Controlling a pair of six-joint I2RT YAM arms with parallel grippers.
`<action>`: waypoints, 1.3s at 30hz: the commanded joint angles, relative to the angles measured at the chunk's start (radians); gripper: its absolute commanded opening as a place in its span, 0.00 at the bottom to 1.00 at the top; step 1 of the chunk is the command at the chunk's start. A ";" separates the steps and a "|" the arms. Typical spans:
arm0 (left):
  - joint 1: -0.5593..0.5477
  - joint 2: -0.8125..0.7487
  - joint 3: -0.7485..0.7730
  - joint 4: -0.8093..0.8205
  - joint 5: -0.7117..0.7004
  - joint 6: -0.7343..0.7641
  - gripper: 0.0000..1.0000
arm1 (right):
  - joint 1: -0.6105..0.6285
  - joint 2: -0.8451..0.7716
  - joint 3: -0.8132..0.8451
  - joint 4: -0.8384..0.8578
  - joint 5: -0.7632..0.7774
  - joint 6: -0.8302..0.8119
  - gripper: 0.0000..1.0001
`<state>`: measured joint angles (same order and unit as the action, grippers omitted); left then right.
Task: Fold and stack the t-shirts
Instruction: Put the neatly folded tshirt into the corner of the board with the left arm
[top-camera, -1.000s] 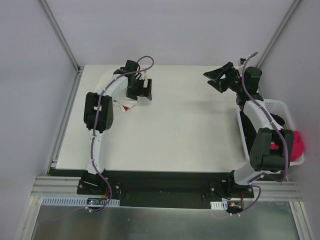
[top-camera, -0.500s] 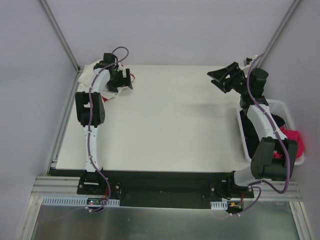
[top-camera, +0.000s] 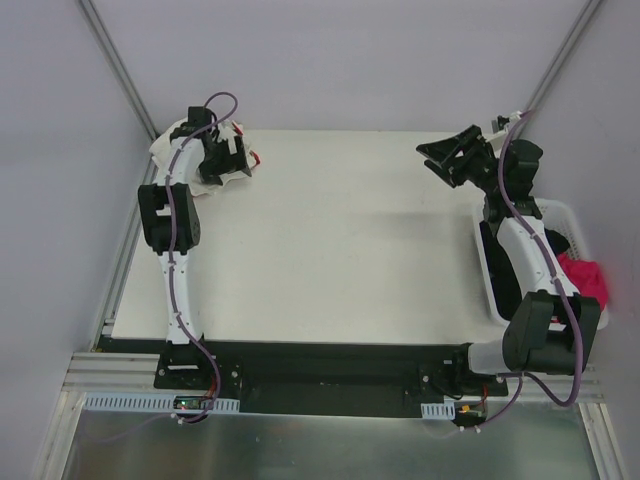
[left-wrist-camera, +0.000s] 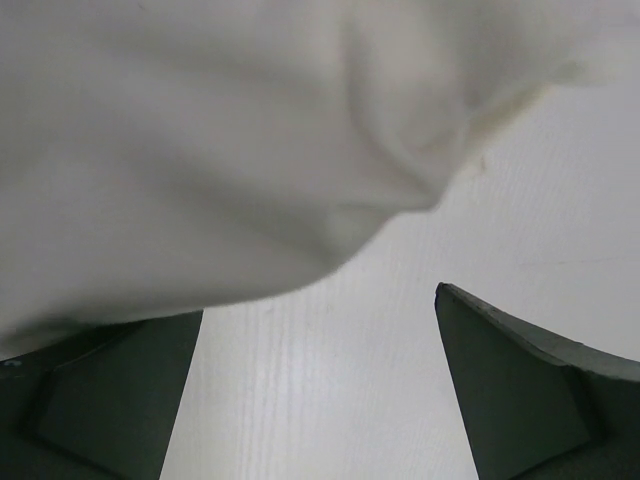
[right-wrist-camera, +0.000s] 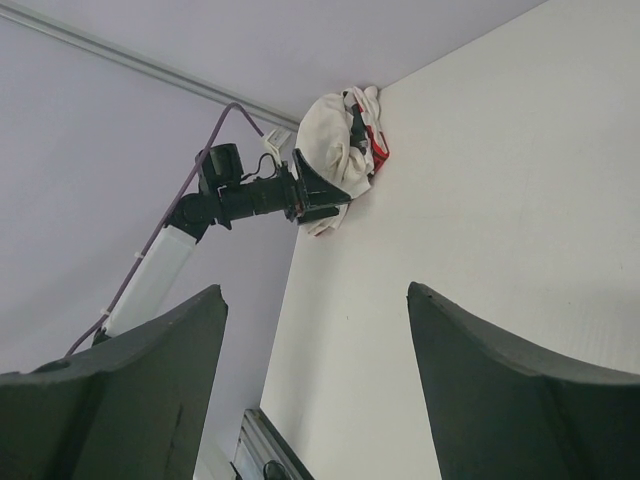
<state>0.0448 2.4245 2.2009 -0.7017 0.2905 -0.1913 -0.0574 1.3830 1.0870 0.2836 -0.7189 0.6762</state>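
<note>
1. We find the left hand spread wide and gripping nothing. The bunched t-shirts lie against its fingers, just beyond them, at the counter corner.
2. We note the right hand is also wide, holds nothing and sits well apart from the t-shirts.

A cream shirt, blurred, runs off the top and left edges of the left wrist view. From above, the left arm hides much of the shirts at far left; the right arm hides part of the basket at right.
</note>
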 joint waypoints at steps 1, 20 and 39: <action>-0.069 -0.223 -0.122 0.122 0.079 0.030 0.99 | 0.004 -0.042 -0.015 0.020 -0.005 -0.010 0.76; -0.134 -0.772 -0.650 0.698 0.274 -0.105 0.99 | 0.050 -0.010 0.052 -0.236 -0.021 -0.269 0.75; -0.267 -1.475 -1.323 0.930 -0.079 -0.092 0.99 | 0.159 -0.188 0.024 -0.373 0.257 -0.481 0.81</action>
<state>-0.2165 0.9752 0.9539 0.1967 0.2771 -0.2745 0.0685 1.2354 1.1370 -0.0944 -0.5087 0.2455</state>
